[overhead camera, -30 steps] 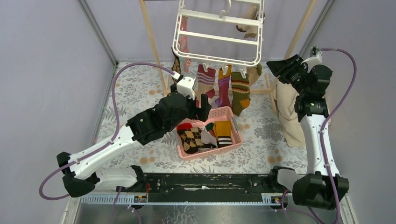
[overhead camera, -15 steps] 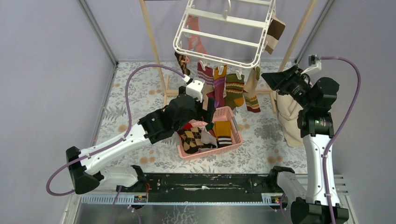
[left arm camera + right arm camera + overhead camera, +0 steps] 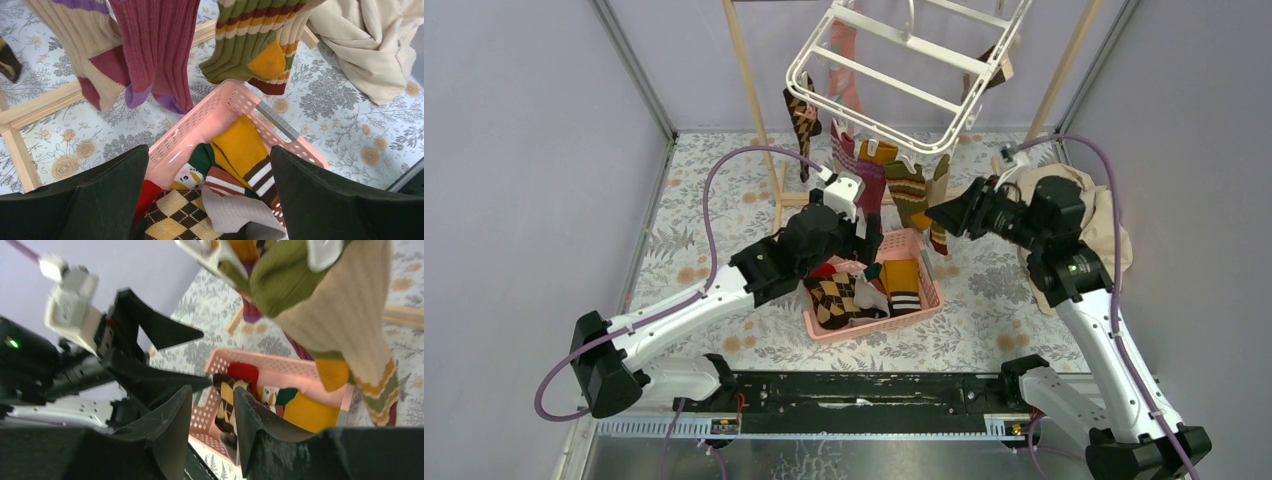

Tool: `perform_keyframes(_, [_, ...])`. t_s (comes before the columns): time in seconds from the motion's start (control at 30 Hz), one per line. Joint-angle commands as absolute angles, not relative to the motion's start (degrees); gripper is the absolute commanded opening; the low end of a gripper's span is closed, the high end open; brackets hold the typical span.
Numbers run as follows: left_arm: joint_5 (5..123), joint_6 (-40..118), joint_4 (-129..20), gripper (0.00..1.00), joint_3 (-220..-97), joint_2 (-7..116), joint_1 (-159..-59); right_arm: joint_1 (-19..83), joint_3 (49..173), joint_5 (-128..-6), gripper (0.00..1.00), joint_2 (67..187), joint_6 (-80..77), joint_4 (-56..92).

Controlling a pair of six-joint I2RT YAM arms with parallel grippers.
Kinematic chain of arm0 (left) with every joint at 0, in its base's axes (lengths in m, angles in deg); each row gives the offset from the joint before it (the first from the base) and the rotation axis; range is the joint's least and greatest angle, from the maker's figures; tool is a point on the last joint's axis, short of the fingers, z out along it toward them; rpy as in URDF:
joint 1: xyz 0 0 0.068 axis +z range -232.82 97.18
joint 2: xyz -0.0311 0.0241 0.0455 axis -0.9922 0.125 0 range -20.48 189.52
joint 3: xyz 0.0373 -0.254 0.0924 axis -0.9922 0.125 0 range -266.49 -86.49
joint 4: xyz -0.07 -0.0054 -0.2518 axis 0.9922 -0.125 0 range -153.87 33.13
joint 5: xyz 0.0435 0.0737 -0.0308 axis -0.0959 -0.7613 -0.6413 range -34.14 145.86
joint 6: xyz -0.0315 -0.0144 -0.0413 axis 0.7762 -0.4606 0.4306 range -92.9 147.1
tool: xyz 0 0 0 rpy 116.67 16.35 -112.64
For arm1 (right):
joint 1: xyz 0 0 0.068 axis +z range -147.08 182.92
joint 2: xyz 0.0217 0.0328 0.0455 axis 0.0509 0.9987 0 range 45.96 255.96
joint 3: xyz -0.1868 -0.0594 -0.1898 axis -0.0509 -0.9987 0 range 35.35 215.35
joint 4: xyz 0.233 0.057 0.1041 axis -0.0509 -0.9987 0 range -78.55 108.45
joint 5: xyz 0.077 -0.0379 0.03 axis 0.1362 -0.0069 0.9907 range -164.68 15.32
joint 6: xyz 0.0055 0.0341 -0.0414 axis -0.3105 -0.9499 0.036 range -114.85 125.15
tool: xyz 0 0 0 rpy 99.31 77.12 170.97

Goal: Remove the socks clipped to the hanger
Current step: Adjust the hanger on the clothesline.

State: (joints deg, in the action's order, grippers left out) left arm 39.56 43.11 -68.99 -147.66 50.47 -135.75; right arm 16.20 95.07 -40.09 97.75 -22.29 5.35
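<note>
Two pairs of jaws face each other over the pink basket (image 3: pixel 879 326) on the flowered counter (image 3: pixel 984 320). Our left jaws stand wide apart and empty, straight above the basket, and its far rim runs just beyond their tips. Below and between them lie loose socks: a yellow sock (image 3: pixel 239 150), an argyle sock (image 3: pixel 175 217), a grey sock (image 3: pixel 227 210) and a red sock (image 3: pixel 149 195). Ahead of the left jaws and higher up, three clipped socks dangle from the hanger (image 3: pixel 896 76). They are a beige sock (image 3: pixel 80 50) with a red heel, a maroon sock (image 3: pixel 160 45) and a green striped sock (image 3: pixel 245 50), whose toe hangs just over the basket's far rim.

Our right jaws show a narrow gap with nothing in it. They point toward the left jaws, with the basket beyond their tips. Above them and to one side hang the green striped sock and a tan sock (image 3: pixel 350 320), close by; we cannot tell whether either touches the jaws. A white clip (image 3: pixel 324 252) sits at the top of them. Behind the right jaws lies a cream cloth (image 3: pixel 1109 215).

We see the hanger tilted, well above both jaws, with a second argyle sock (image 3: pixel 801 120) at its corner farthest from the right jaws.
</note>
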Motion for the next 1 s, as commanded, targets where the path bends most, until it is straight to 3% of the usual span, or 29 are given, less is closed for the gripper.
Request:
perform_keyframes(0.0, [40.48, 41.21, -61.98, 0.99, -145.93, 49.89, -133.80, 21.57, 90.23, -45.34, 0.44, 96.53, -18.80, 10.71])
perform_keyframes(0.3, [35.34, 36.92, -57.02, 0.99, -141.11, 48.74, -130.44, 25.14, 88.85, -49.69, 0.43, 98.26, -17.44, 13.09])
perform_keyframes(0.97, [42.99, 37.28, -51.59, 0.99, -139.81, 51.75, -126.85, 29.90, 83.92, -53.39, 0.45, 104.79, -15.44, 25.10])
